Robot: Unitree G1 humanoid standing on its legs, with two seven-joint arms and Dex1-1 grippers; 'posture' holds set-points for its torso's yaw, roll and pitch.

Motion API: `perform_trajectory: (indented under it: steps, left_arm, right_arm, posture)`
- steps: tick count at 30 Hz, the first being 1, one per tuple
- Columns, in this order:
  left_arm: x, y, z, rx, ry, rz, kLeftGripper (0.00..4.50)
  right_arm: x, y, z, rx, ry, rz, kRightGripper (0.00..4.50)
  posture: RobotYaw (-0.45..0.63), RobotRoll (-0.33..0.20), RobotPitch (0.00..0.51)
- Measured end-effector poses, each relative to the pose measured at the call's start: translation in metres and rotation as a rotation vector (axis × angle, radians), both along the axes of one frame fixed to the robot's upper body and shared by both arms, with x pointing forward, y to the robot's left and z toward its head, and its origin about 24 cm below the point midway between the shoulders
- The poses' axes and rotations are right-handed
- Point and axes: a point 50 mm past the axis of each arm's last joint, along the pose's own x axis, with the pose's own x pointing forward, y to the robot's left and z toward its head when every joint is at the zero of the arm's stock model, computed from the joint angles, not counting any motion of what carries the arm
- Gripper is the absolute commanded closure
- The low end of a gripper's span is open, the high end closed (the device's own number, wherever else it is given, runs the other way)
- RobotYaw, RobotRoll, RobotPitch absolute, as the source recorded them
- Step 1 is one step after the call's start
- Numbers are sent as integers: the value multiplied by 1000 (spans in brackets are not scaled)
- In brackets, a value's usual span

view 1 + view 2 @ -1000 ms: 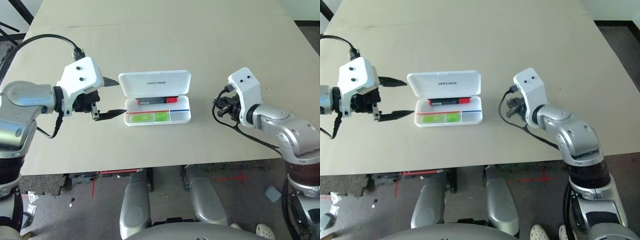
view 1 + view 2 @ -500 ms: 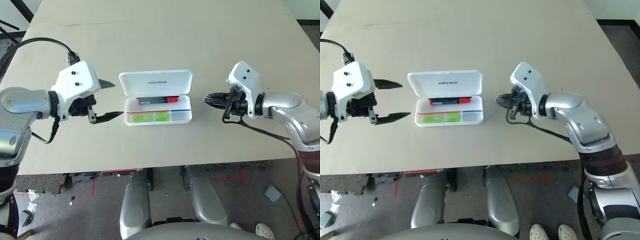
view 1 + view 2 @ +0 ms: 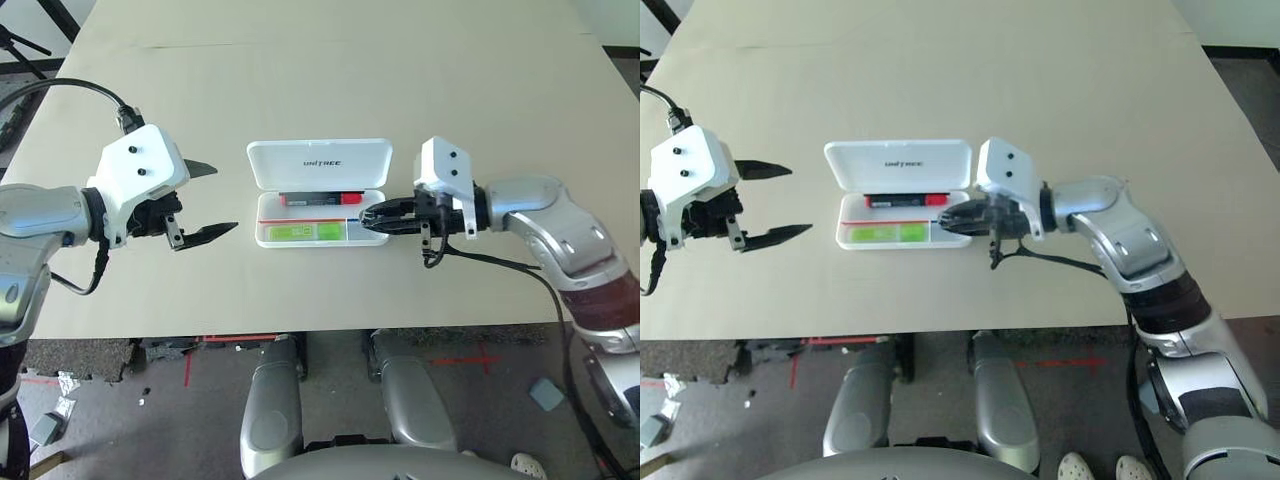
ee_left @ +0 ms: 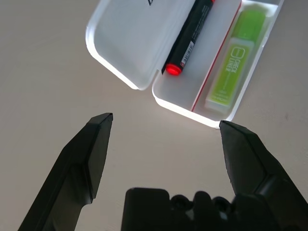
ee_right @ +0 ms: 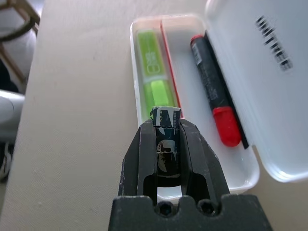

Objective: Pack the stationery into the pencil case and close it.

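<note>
The white pencil case (image 3: 318,163) lies open in the middle of the table, its lettered lid tipped back. A black marker (image 3: 320,198) with a red cap lies in the back channel of the tray, and a lime-green highlighter (image 3: 303,232) in the front one. My right gripper (image 3: 372,215) hovers over the right end of the tray. It is shut on a tiny black-and-silver clip piece (image 5: 166,129). Left of the case and apart from it, my left gripper (image 3: 205,200) stands open with nothing between its fingers (image 4: 91,144).
The beige table (image 3: 330,80) spreads wide behind and beside the case. Its front edge (image 3: 300,332) runs close below both grippers. A cable (image 3: 480,262) loops under my right wrist.
My right arm has swung left from the table's right side to the right end of the case, still shut. The left gripper has stayed open and drifted slightly left.
</note>
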Motion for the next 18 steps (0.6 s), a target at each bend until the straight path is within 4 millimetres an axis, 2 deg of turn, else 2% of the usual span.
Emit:
perform_trajectory:
  steps: [4,11,13,14,18]
  left_arm:
    - [-3,0,2,1,-12,7,0]
    - [-5,2,0,0,-7,28,0]
    - [-5,2,0,1,-10,30,0]
    - [-5,2,-1,1,-9,29,0]
    - [-5,2,-2,1,-7,33,0]
  right_arm:
    - [4,1,-9,-50,-9,13,4143]
    - [9,3,-9,-76,-50,36,4143]
    - [10,4,-9,-82,-56,37,3393]
    - [11,4,-9,-81,-57,37,3160]
    - [11,8,-7,-62,-48,47,1620]
  posture:
    - [115,0,276]
    - [118,0,276]
    - [118,0,276]
    - [110,0,275]
    - [101,0,283]
